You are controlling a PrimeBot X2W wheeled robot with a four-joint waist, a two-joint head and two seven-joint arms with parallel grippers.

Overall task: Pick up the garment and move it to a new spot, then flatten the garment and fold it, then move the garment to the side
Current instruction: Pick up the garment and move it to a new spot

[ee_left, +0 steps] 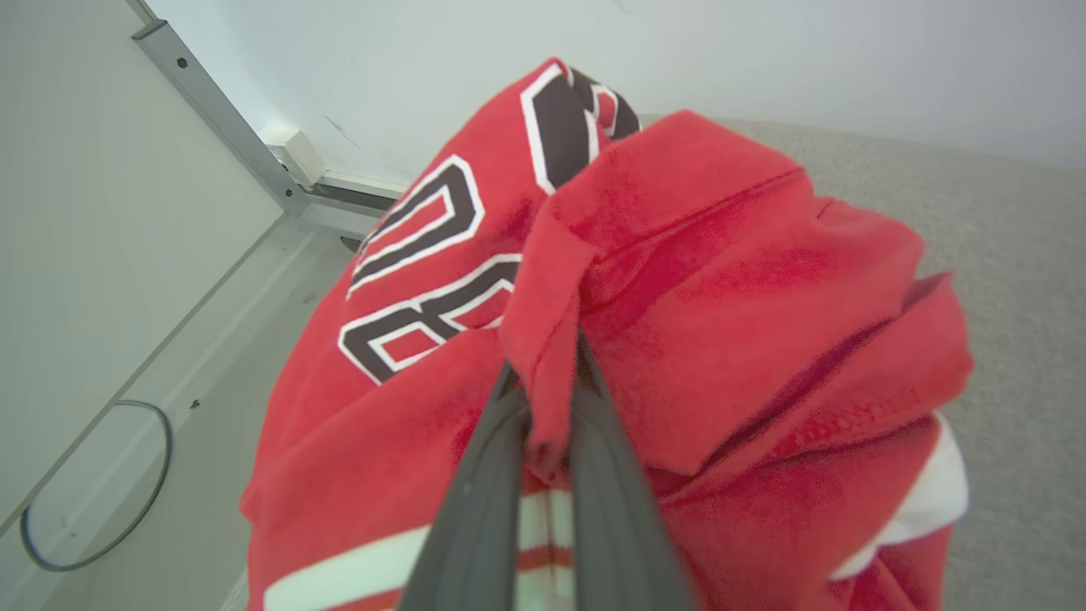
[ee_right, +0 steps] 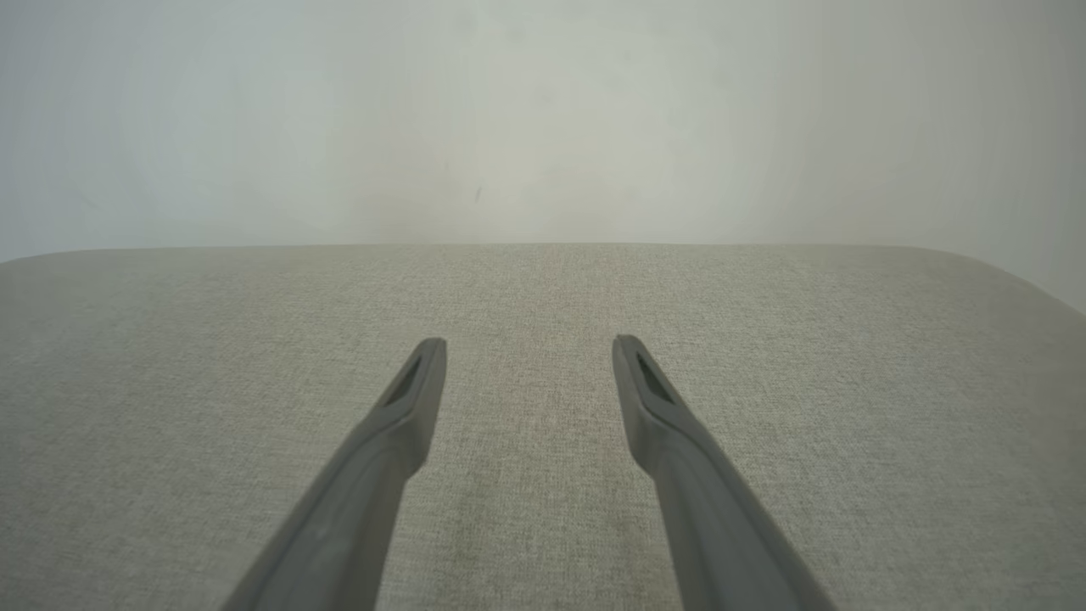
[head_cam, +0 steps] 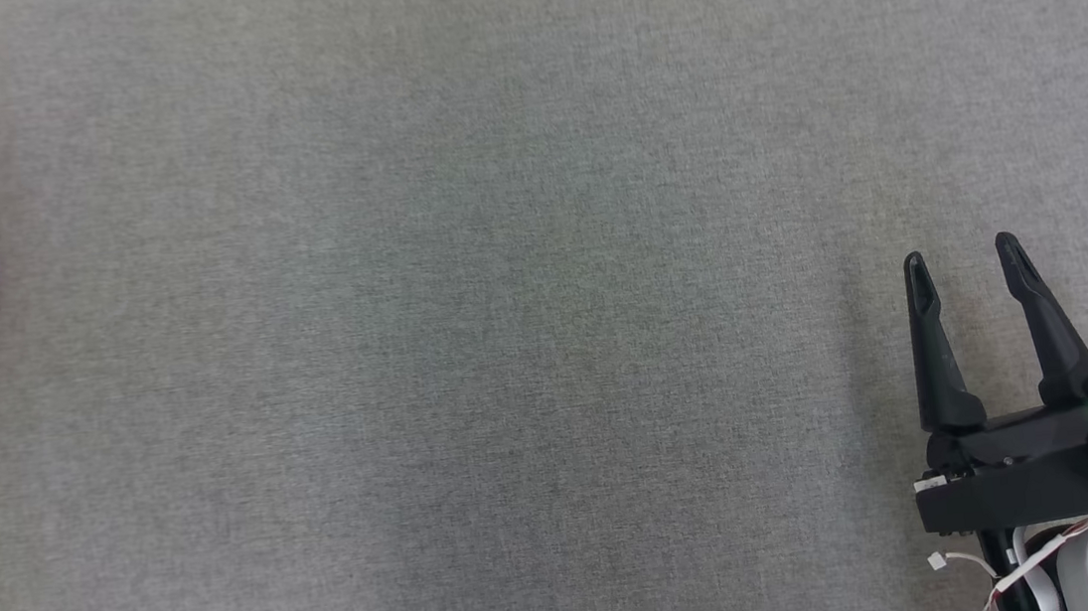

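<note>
The left gripper (ee_left: 547, 367) has its fingers pinched tight on a fold of the crumpled red garment (ee_left: 730, 280), bunched at the far left of the grey counter (head_cam: 508, 349), while the right gripper (head_cam: 961, 253) hovers at the lower right, fingers spread wide and empty.

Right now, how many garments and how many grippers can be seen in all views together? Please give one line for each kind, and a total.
garment: 1
grippers: 2, left gripper and right gripper
total: 3
</note>
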